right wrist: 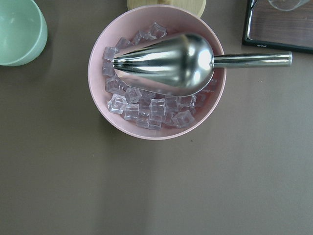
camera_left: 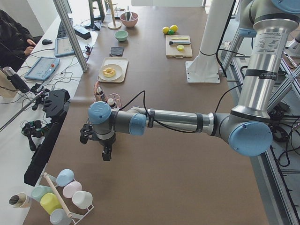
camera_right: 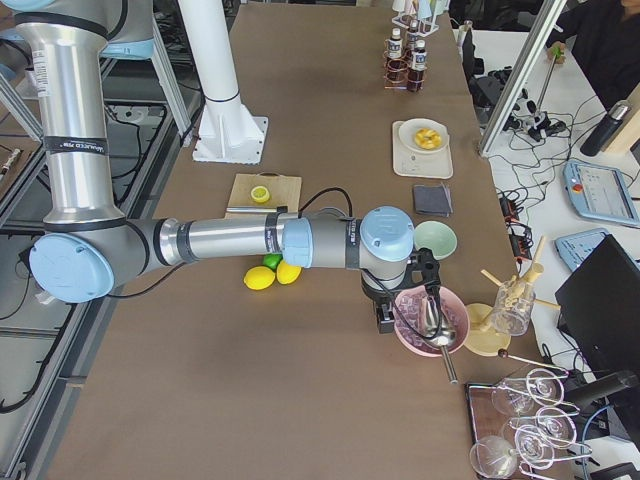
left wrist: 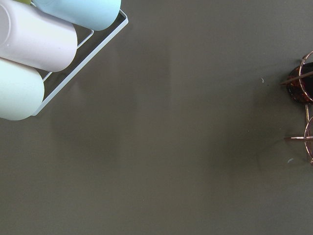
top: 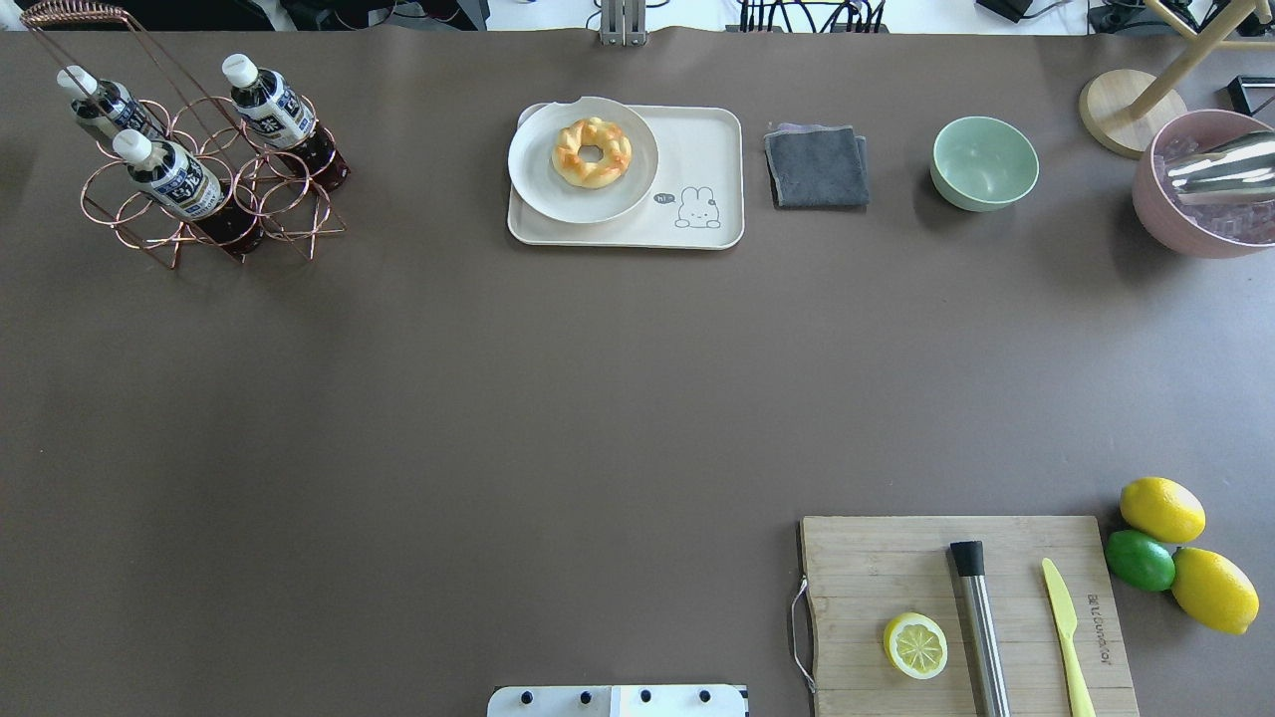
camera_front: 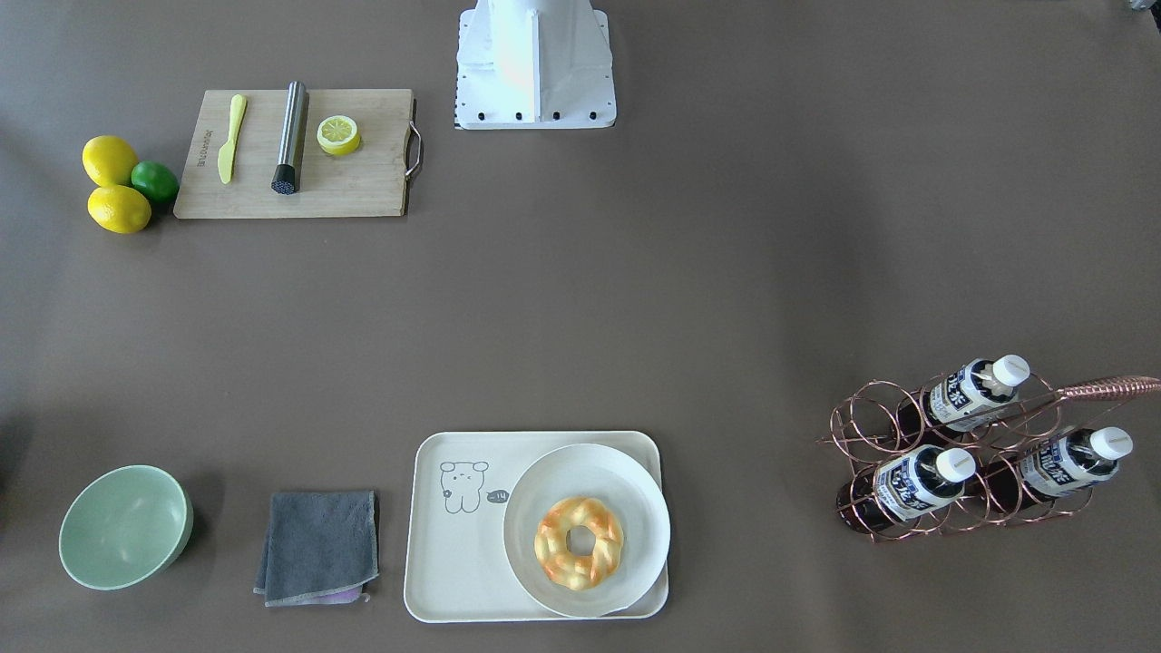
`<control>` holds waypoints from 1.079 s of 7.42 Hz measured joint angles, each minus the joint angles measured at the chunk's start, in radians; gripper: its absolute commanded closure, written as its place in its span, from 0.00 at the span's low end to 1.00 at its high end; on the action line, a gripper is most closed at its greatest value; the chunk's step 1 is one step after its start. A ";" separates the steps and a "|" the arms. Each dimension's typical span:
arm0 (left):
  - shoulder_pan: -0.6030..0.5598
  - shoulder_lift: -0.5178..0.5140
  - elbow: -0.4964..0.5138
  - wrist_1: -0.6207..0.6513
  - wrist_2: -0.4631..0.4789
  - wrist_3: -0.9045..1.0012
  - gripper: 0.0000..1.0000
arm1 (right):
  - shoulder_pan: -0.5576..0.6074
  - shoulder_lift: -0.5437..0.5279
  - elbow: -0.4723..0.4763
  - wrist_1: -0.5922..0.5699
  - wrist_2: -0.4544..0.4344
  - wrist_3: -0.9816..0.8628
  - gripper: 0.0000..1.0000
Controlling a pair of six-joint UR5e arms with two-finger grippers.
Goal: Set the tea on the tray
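Note:
Three lookalike tea bottles [camera_front: 916,481] [top: 169,174] with white caps lie in a copper wire rack [camera_front: 907,531] at the table's far left in the overhead view. The cream tray [camera_front: 453,562] [top: 712,139] with the cartoon bear holds a round white plate [camera_front: 635,490] with a doughnut [camera_front: 579,542]. My left gripper [camera_left: 107,152] shows only in the exterior left view, above bare table beyond the rack; I cannot tell if it is open. My right gripper [camera_right: 385,320] shows only in the exterior right view, over a pink ice bowl [right wrist: 100,78]; its state is unclear too.
A grey cloth [top: 817,167] and a green bowl [top: 984,162] lie right of the tray. A cutting board [top: 877,568] carries a lemon half, a steel muddler and a yellow knife, with lemons and a lime [top: 1141,560] beside it. A rack of cups [left wrist: 29,54] sits near the left wrist.

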 measured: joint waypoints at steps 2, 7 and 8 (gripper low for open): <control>0.004 0.000 0.000 -0.001 0.001 0.001 0.01 | 0.000 0.001 0.000 0.000 -0.001 0.000 0.00; 0.006 0.004 0.004 -0.003 0.000 0.001 0.01 | 0.000 -0.009 0.001 0.000 -0.001 -0.004 0.00; 0.006 0.005 0.004 -0.003 0.000 0.001 0.01 | 0.000 -0.011 0.001 -0.001 0.000 -0.005 0.00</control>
